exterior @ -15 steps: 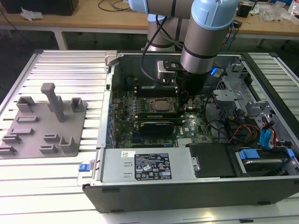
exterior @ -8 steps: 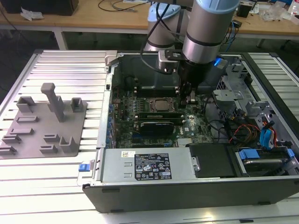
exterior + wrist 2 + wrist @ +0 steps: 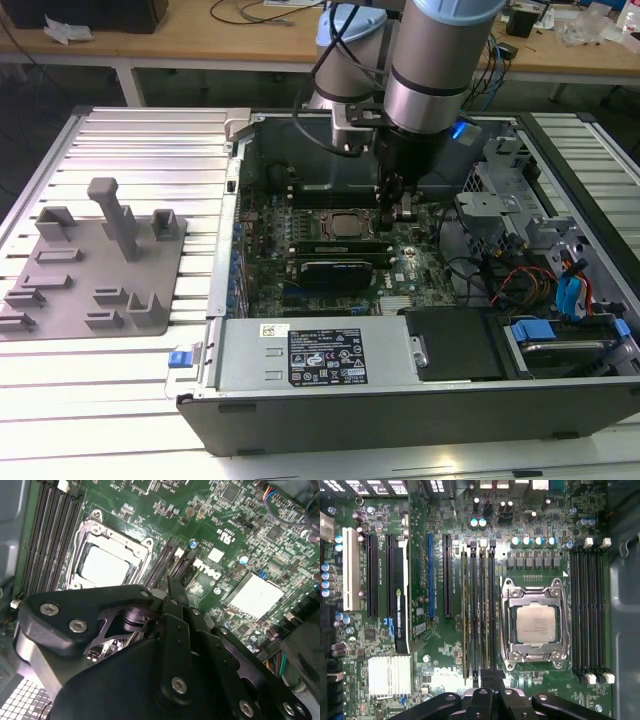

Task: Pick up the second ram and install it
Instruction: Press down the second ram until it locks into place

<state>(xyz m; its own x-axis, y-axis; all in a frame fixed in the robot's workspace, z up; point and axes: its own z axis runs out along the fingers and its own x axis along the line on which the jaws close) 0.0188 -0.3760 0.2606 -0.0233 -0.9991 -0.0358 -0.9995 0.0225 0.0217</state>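
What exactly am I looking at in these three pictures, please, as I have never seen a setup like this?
The grey jointed column in the exterior view is a robot arm, reaching down into an open desktop computer case that lies on its side on a slatted metal table. At the exterior view's left, a grey plastic fixture plate with pegs and slots rests on that table. The other two pictures come from cameras riding near the arm's wrist, looking at the green motherboard. In the first wrist view you see the square silver-topped CPU, black memory slots on both sides of it, and thin memory sticks standing in the bank nearer the expansion slots. The black gripper sits over the end of that bank, low above the board. I cannot tell whether it holds anything.
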